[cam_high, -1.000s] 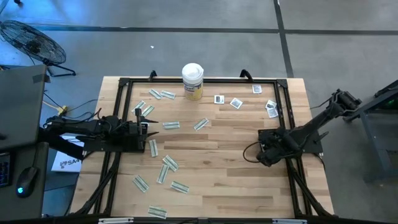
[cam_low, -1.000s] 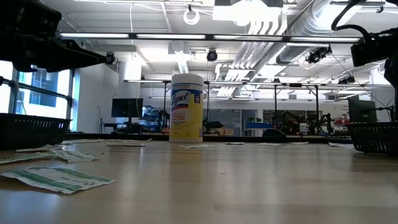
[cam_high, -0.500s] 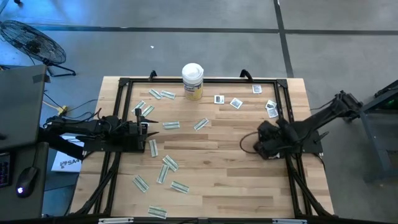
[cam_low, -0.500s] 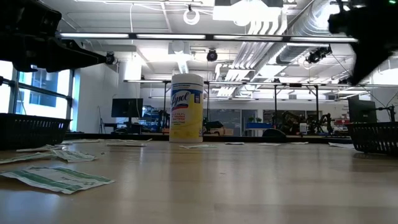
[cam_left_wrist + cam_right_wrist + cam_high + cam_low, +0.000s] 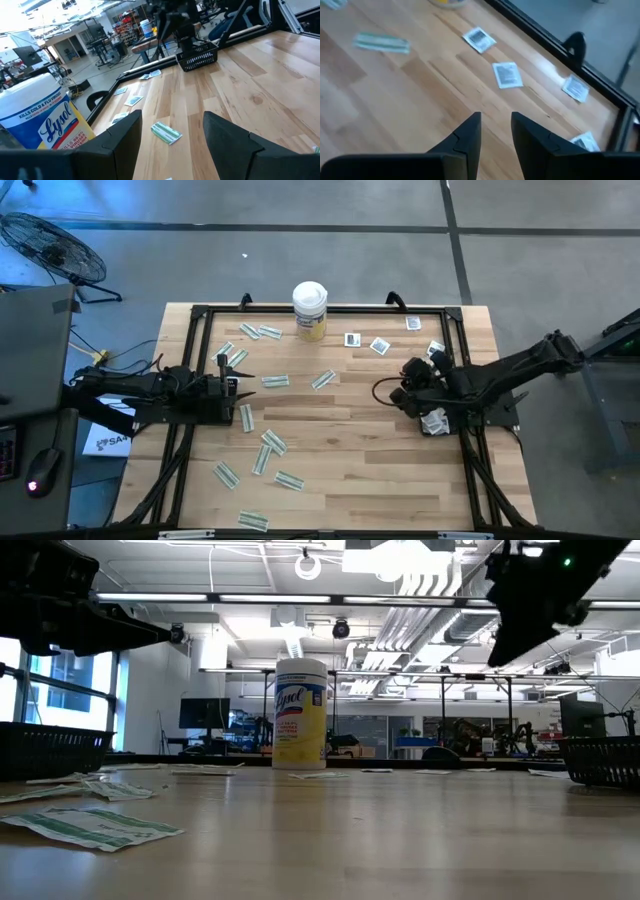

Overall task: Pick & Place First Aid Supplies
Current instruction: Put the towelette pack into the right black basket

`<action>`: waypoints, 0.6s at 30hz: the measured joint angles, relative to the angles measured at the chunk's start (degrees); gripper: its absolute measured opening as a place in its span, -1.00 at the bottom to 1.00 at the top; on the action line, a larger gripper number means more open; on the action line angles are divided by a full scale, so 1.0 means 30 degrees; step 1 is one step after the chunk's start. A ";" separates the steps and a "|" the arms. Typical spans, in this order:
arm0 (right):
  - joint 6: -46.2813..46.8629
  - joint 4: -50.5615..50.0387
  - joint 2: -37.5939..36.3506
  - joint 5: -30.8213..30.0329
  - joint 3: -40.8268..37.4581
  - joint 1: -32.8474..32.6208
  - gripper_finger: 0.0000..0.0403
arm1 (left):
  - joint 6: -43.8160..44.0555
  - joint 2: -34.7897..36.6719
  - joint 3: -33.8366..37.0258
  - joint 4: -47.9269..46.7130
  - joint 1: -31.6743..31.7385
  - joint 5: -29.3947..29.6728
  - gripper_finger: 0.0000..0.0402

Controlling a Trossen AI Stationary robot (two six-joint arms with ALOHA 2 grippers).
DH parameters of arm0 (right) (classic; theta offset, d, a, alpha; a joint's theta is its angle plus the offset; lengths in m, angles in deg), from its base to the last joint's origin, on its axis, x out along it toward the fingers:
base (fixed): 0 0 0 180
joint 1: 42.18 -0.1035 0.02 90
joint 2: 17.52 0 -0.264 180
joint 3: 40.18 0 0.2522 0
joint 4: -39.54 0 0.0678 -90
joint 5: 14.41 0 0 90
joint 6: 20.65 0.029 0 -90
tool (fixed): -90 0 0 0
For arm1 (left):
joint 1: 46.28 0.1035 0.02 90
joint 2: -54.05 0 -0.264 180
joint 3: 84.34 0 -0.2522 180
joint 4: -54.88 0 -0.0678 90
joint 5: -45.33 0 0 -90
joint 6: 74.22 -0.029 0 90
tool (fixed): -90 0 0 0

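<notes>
Table [image 5: 380, 470]: pale wood planks with visible grain, bounded by a black metal frame. Flat paper packets lie scattered on it — narrow green-white strips [image 5: 274, 381] toward the left edge and centre, small white squares with dark centres [image 5: 379, 346] near the far right corner. A cylindrical white-lidded, yellow-labelled canister [image 5: 310, 311] stands upright at the far edge. Right gripper [image 5: 406, 369] is raised above the table near the right edge, jaws slightly apart, empty, touching nothing. Left gripper [image 5: 243, 381] waits near the left edge — jaws wide apart, holding nothing.
</notes>
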 joint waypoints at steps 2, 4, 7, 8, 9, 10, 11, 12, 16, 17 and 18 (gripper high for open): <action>0.0858 0.0478 0.0009 -0.0472 -0.0600 0.0521 -0.51 | 0.0002 0.0006 0.0000 0.0000 0.0000 0.0000 0.03; 0.1285 0.0762 0.0007 -0.0782 -0.1231 0.1417 -0.53 | 0.0001 0.0006 0.0000 0.0000 -0.0007 0.0000 0.03; 0.0785 0.1007 0.0055 -0.0426 -0.1762 0.3520 -0.58 | 0.0000 0.0000 0.0000 0.0000 0.0000 0.0000 0.03; 0.0416 0.1000 0.0095 -0.0081 -0.1831 0.4453 -0.61 | 0.0004 0.0006 0.0000 0.0000 -0.0002 0.0000 0.03; -0.0018 0.1000 0.0116 0.0282 -0.1867 0.5392 -0.63 | 0.0004 0.0001 0.0000 0.0000 -0.0005 0.0000 0.03; -0.0507 0.1038 0.0153 0.0720 -0.1867 0.6421 -0.66 | 0.0006 -0.0001 0.0000 0.0000 -0.0003 0.0000 0.03; -0.1057 0.1177 0.0184 0.1140 -0.1867 0.7437 -0.68 | 0.0002 0.0003 0.0000 0.0000 -0.0007 0.0000 0.03; -0.1657 0.1341 0.0201 0.1493 -0.1867 0.8459 -0.70 | 0.0002 0.0006 0.0000 0.0000 -0.0004 0.0000 0.03; -0.2870 0.3072 0.0372 0.2758 -0.1878 1.2118 -0.73 | -0.0001 -0.0001 0.0000 0.0000 -0.0007 0.0000 0.03; -0.2805 0.4021 0.0369 0.3138 -0.1943 1.2840 -0.72 | 0.0005 -0.0001 0.0000 0.0000 -0.0001 0.0000 0.03; -0.2646 0.5128 0.0335 0.3496 -0.2155 1.3382 -0.70 | 0.0006 0.0005 0.0000 0.0000 -0.0006 0.0000 0.03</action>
